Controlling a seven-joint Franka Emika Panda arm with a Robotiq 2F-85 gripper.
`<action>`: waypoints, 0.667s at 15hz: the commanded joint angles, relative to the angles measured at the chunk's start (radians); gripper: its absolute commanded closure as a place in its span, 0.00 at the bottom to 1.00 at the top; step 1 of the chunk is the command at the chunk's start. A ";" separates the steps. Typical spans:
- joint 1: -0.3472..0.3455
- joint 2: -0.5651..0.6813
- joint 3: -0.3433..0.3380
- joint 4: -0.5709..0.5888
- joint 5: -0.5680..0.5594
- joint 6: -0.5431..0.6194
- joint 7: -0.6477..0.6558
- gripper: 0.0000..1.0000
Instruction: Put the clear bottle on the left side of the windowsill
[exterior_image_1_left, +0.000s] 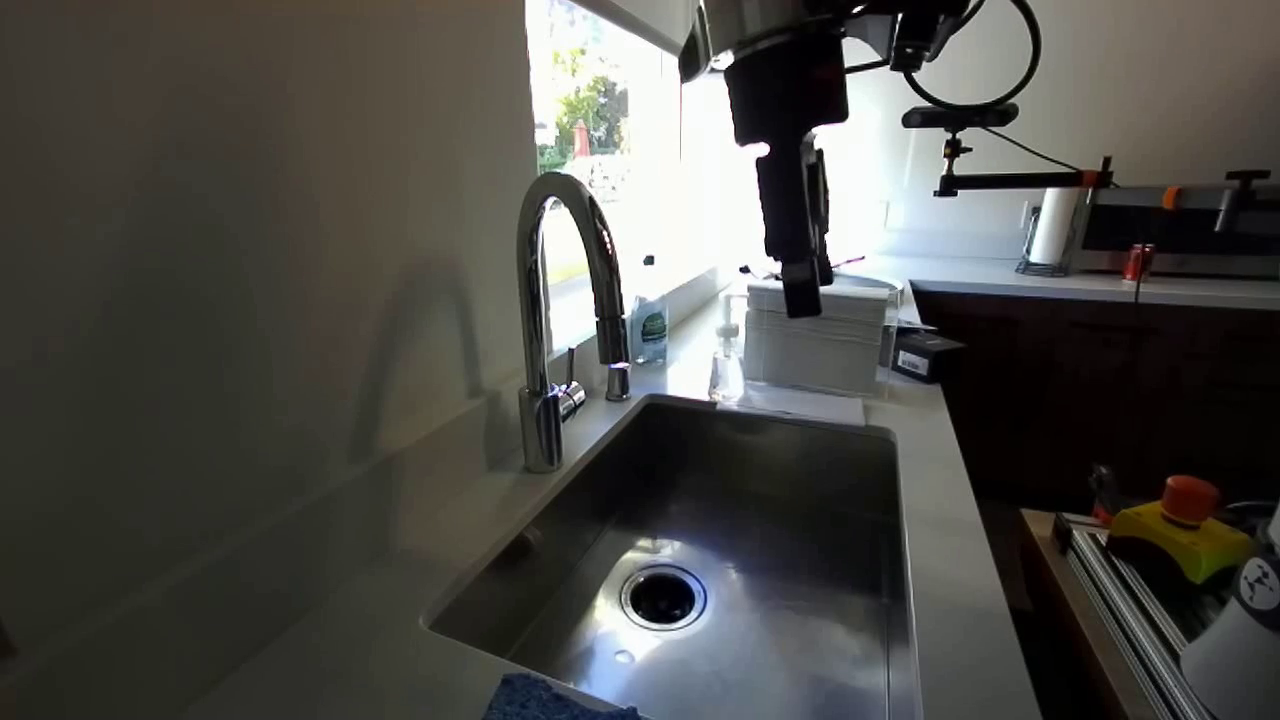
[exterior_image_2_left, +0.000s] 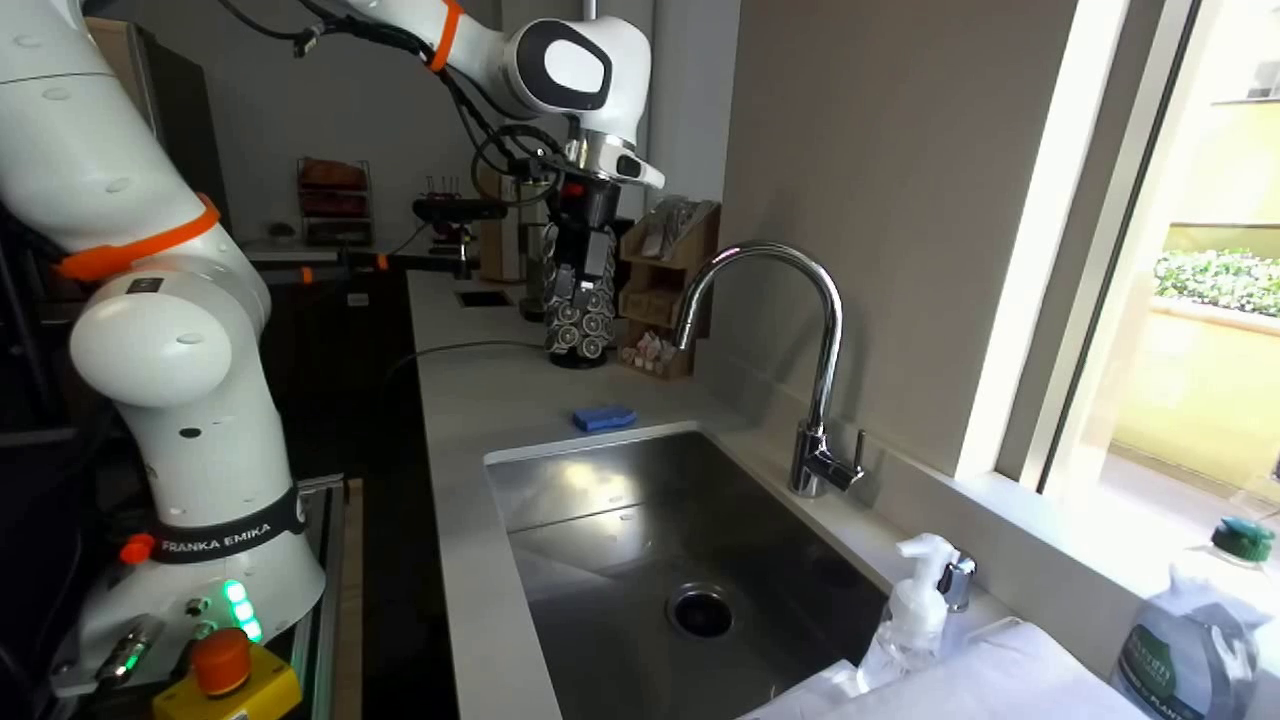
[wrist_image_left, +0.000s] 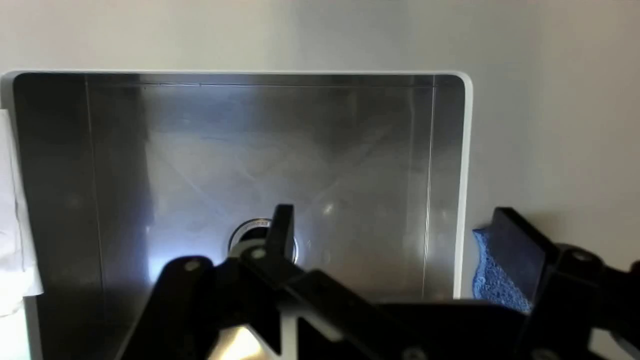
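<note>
A clear bottle with a white pump top (exterior_image_1_left: 727, 375) stands on the counter at a sink corner. It also shows in an exterior view (exterior_image_2_left: 908, 620), partly behind white sheets. A second see-through bottle with a label and green cap (exterior_image_2_left: 1185, 640) stands by the window; it also shows in an exterior view (exterior_image_1_left: 650, 330). The windowsill (exterior_image_2_left: 1065, 535) runs under the window and shows in an exterior view (exterior_image_1_left: 692, 295). My gripper (wrist_image_left: 397, 235) is open and empty, high above the sink, fingers pointing down. It shows in both exterior views (exterior_image_1_left: 805, 295) (exterior_image_2_left: 578, 285). No bottle shows in the wrist view.
The sink (exterior_image_2_left: 600, 520) lies below, with a tall chrome faucet (exterior_image_2_left: 830, 330) between it and the wall. A blue sponge (exterior_image_2_left: 604, 417) lies past one sink end. White stacked sheets (exterior_image_1_left: 815, 335) stand behind the pump bottle. A pod rack and wooden organizer (exterior_image_2_left: 670, 290) stand farther back.
</note>
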 joint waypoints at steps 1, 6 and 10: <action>-0.026 -0.024 -0.033 -0.029 -0.020 0.009 0.039 0.00; -0.143 -0.096 -0.137 -0.104 -0.095 0.089 0.081 0.00; -0.232 -0.134 -0.215 -0.185 -0.160 0.319 0.076 0.00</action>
